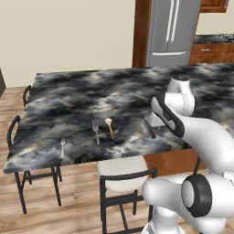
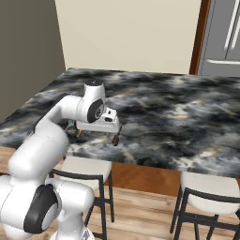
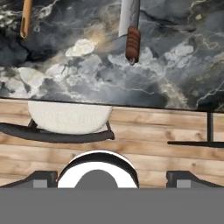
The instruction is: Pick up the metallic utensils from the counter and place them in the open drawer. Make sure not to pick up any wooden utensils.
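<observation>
Marbled black-and-grey desk (image 1: 91,91) is seen carrying two silver forks, the larger fork (image 1: 96,130) and the small fork (image 1: 62,147), one wooden spoon (image 1: 109,126) and one cleaver (image 1: 148,128), all near the front edge, long axes running front to back. Gripper (image 3: 112,177) is spread wide above the cleaver, holding nothing.

Lying flat near the front edge of the black-grey marbled counter (image 1: 91,96): small silver fork (image 1: 62,147), larger fork (image 1: 96,130), tan wooden spoon (image 1: 109,126), then reddish-handled cleaver (image 1: 148,129), all apart.
</observation>
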{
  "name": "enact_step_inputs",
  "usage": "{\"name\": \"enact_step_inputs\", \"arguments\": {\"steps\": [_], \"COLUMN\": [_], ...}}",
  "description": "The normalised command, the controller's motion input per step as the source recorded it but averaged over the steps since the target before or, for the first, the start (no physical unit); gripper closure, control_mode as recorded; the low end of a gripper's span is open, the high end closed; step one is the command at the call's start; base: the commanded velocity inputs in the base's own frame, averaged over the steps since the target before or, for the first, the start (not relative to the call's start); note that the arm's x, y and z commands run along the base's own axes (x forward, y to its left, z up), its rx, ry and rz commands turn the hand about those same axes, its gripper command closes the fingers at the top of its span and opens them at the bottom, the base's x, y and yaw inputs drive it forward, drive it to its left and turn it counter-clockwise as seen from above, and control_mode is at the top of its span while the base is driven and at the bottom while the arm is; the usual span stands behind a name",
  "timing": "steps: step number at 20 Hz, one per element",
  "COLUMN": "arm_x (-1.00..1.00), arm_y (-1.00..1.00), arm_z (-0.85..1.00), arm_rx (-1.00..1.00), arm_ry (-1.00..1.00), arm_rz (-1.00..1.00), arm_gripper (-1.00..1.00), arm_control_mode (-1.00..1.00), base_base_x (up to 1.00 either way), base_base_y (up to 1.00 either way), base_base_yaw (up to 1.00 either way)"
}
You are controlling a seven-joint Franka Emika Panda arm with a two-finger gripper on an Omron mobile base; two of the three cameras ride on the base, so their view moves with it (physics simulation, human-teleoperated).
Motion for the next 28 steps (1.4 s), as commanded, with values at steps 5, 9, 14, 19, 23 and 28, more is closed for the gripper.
{"name": "enact_step_inputs", "arguments": {"steps": [5, 9, 14, 19, 23, 28], "arm_x": [0.45, 0.41, 0.45, 0.48, 0.42, 0.38], "arm_y": [-0.22, 0.00, 0.00, 0.00, 0.00, 0.00], "arm_z": [-0.55, -0.44, -0.38, -0.26, -0.27, -0.42], "arm_rx": [0.00, 0.00, 0.00, 0.00, 0.00, 0.00], "arm_ry": [0.02, 0.00, 0.00, 0.00, 0.00, 0.00], "arm_rz": [0.00, -0.01, -0.04, -0.04, -0.03, -0.02], "arm_gripper": [-1.00, -1.00, -1.00, -1.00, -1.00, -1.00], "arm_control_mode": [-1.00, -1.00, -1.00, -1.00, -1.00, -1.00], "base_base_x": [0.00, 0.00, 0.00, 0.00, 0.00, 0.00], "base_base_y": [0.00, 0.00, 0.00, 0.00, 0.00, 0.00], "base_base_yaw": [0.00, 0.00, 0.00, 0.00, 0.00, 0.00]}}
